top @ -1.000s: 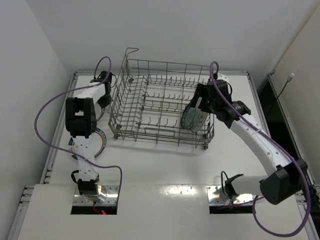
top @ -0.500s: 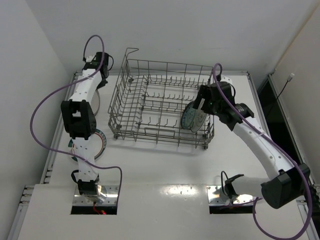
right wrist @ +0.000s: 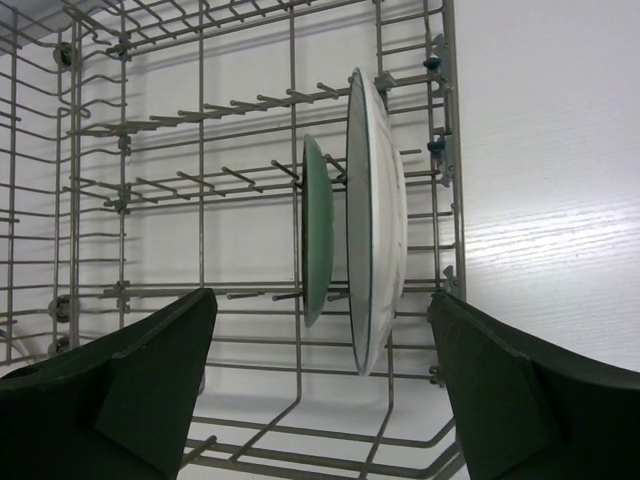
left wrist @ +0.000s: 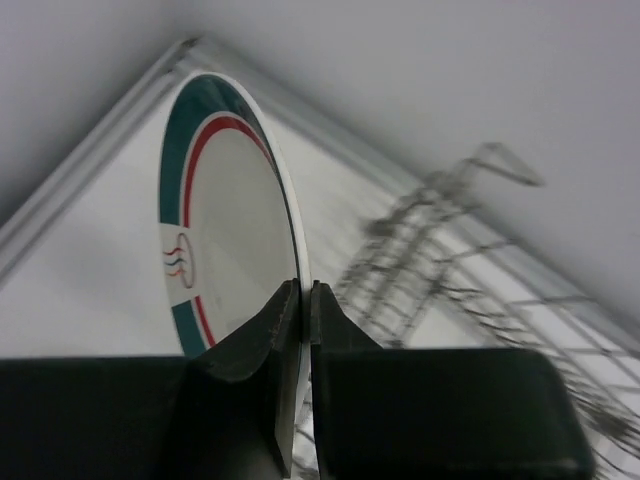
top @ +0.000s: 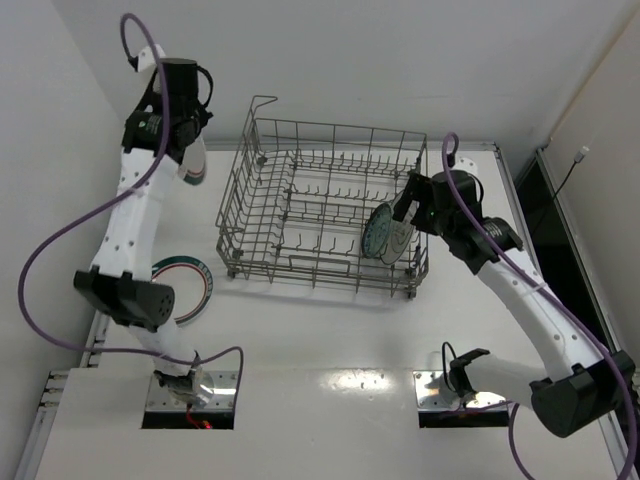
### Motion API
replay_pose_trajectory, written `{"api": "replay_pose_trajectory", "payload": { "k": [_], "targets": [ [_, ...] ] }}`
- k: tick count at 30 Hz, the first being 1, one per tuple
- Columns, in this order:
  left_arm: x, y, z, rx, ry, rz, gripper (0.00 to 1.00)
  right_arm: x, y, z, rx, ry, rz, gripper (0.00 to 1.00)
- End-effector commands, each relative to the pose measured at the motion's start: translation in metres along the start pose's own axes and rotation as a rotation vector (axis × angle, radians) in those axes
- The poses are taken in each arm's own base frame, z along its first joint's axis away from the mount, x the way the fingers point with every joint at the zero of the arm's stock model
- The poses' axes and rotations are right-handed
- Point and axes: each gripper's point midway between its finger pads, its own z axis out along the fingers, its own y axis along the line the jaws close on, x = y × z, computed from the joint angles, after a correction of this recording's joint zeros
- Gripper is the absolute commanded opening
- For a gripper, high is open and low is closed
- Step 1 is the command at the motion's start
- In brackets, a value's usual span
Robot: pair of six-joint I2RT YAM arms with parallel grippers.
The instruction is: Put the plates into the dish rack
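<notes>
Already two plates are racked, a third is clamped in the left pincer, a fourth is left on the tabletop, and the right pincer is spread.

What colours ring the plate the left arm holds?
The plate has teal and red bands; left wrist view shows best.

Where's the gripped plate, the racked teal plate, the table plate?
gripped plate [left wrist: 235, 250], left wrist view, white centre
racked teal plate [right wrist: 318, 235], right wrist view, back face
table plate [top: 200, 272], top external view, banded rim
</notes>
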Motion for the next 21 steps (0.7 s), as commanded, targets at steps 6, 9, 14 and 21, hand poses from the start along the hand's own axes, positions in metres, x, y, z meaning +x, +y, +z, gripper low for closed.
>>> {"api": "replay_pose_trajectory", "payload": {
  "k": [6,9,14,21],
  "targets": [
    [-0.060,-0.101,-0.189,0.945,-0.129,-0.221,0.00,-0.009,-0.017,-0.013,0.040,-0.086,0.079,0.90],
    [-0.022,-0.143,-0.235,1.148,-0.011,-0.172,0.00,-0.008,-0.019,-0.014,0.047,-0.091,0.079,0.90],
    [0.063,-0.182,-0.274,1.309,0.184,-0.066,0.00,-0.003,-0.021,-0.011,0.051,-0.085,0.096,0.90],
    [0.133,-0.194,-0.254,1.248,0.296,-0.049,0.00,-0.002,-0.019,-0.011,0.044,-0.079,0.096,0.90]
  ]
}}
